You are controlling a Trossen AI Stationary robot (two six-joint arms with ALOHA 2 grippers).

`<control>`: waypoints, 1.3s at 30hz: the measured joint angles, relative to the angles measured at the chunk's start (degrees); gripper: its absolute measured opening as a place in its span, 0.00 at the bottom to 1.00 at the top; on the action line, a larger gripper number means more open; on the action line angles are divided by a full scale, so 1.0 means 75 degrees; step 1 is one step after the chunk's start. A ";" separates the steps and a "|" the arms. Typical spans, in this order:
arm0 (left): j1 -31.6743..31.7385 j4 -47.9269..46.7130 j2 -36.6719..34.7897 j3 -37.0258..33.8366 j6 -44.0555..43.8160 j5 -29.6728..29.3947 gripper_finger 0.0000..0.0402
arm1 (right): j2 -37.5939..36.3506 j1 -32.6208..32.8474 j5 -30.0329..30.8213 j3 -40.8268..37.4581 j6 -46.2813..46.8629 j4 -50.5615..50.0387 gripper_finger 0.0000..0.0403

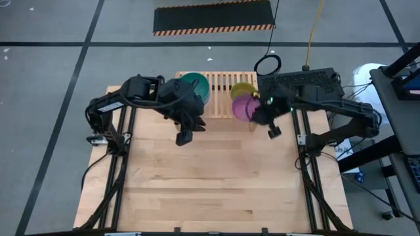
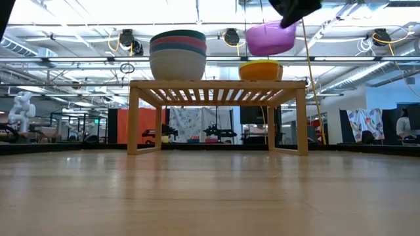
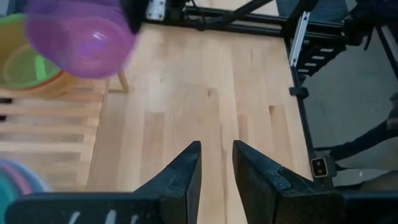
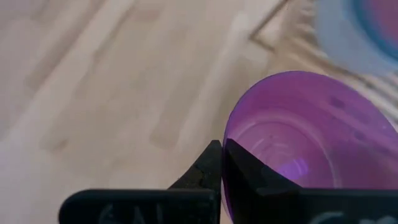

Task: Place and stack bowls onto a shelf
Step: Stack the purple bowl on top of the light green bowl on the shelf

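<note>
Low view, right tool (image 2: pixel 283 21) clenched on purple bowl (image 2: pixel 269 38) above shelf (image 2: pixel 216 85), left tool (image 3: pixel 216 163) released, no legible writing.

Table: light wood-plank top (image 1: pixel 216 177), dark frame rails along left and right edges; front and middle boards bare.
Shelf: low light-wood rack (image 2: pixel 216 85) with slatted top and side legs, standing on the table at its far edge, roughly centred.
On shelf, left end: stack of nested bowls (image 2: pixel 178 56), white lowest, pink and teal bands above; teal on top in the high view (image 1: pixel 195 85).
On shelf, right end: yellow bowl (image 2: pixel 260 70) upright on the slats, with green showing inside in the left wrist view (image 3: pixel 22 65).
Shelf middle: slats uncovered.
</note>
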 joint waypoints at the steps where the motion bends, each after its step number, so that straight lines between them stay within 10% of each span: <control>1: 0.0000 -0.0068 -0.0027 -0.0005 -0.0029 -0.0007 0.24 | 0.0000 -0.0201 -0.0177 0.0000 -0.0125 0.0173 0.00; 17: 0.0006 -0.0721 -0.0041 -0.0006 -0.0163 -0.0143 0.24 | 0.0520 -0.2826 -0.1999 0.0256 -0.1312 0.0910 0.00; 39: 0.0006 -0.1229 -0.0041 -0.0006 -0.0184 -0.0146 0.24 | 0.1690 -0.3876 -0.2910 0.0260 -0.1899 0.0343 0.00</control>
